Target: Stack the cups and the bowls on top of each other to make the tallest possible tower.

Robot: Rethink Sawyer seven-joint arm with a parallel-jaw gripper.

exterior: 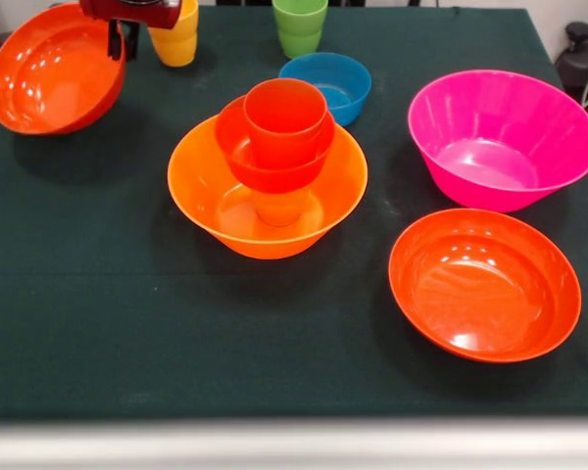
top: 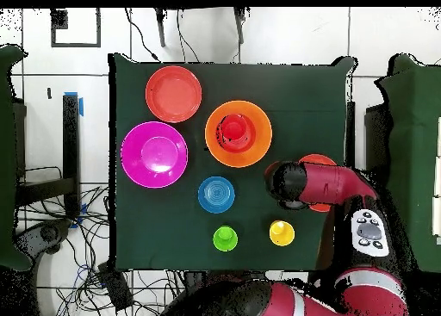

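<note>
Front view: the dark green cloth-covered table (exterior: 98, 323) carries all the pieces but the bowl held in the gripper. The large glossy magenta-pink plastic bowl (exterior: 503, 138) sits upright at the right. The large orange plastic bowl (exterior: 267, 186) stands at the centre and holds the tower (exterior: 279, 147): an orange cup base at the bottom, a small red-orange bowl (exterior: 265, 162) upon it, and a red-orange plastic cup (exterior: 284, 119) upright in that bowl. One wide red-orange plastic bowl (exterior: 484, 284) rests upright near the front right. The second wide red-orange bowl (exterior: 54, 69) is tilted at the upper left, raised off the cloth with a shadow beneath it; the gripper (exterior: 122, 39) grips its rim, the dark fingers closed on the bowl's edge. The small blue plastic bowl (exterior: 325, 86) lies just behind the orange bowl. The yellow plastic cup (exterior: 174, 39) and the green plastic cup (exterior: 300, 26) stand upright along the far edge, well apart.

Overhead view: the red and black arm (top: 314, 183) covers most of the tilted bowl (top: 320, 161), beside the orange bowl (top: 239, 133).
</note>
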